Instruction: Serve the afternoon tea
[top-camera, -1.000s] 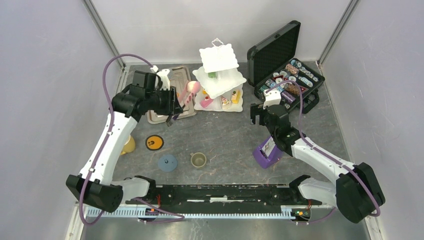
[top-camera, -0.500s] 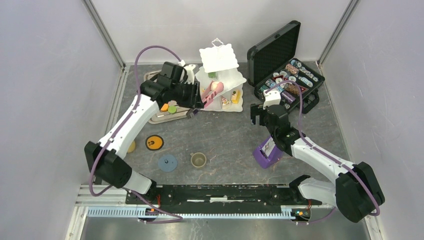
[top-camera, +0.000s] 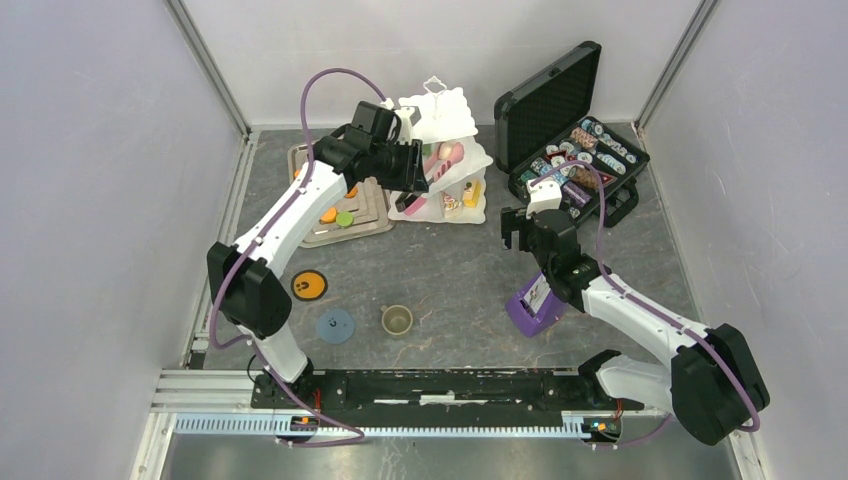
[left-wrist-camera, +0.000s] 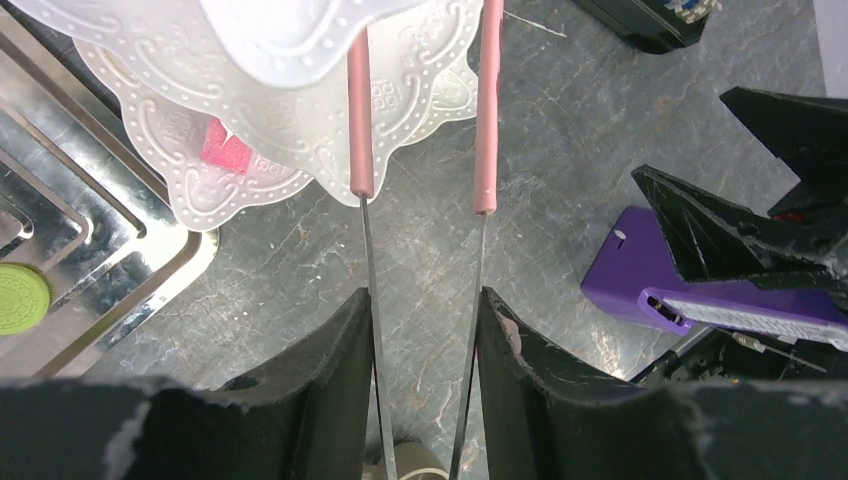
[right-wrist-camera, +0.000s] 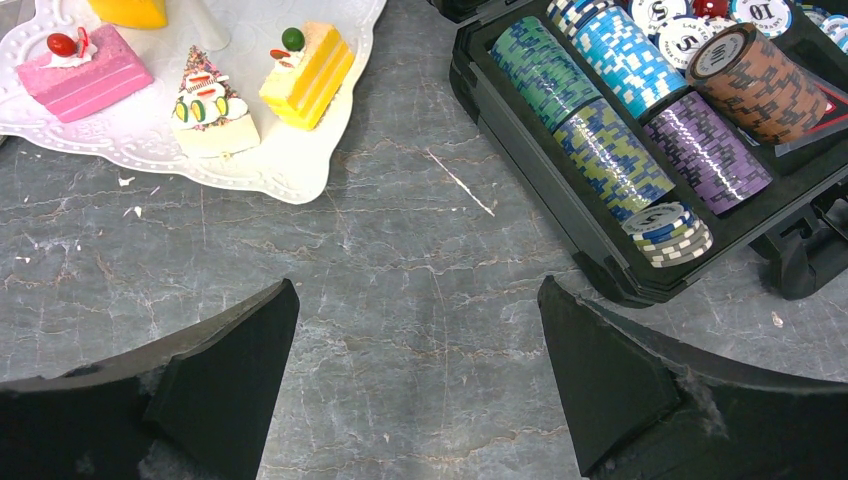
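Observation:
The white three-tier stand stands at the back centre. My left gripper is shut on pink-sleeved metal tongs. The tongs reach in over the stand's middle tier; their tips are out of sight in the left wrist view. A pink pastry lies on a lower tier. My right gripper is open and empty over bare table. Pink, cream and yellow pastries sit on the bottom tier. The olive cup stands near front. The yellow mug is hidden.
A metal tray left of the stand holds several orange discs and a green one. Two coasters lie front left. The open black chip case is back right. The purple card holder stands beside my right arm.
My left arm has swung right from over the tray to the stand, carrying the tongs up over the middle tier. The right arm has not moved.

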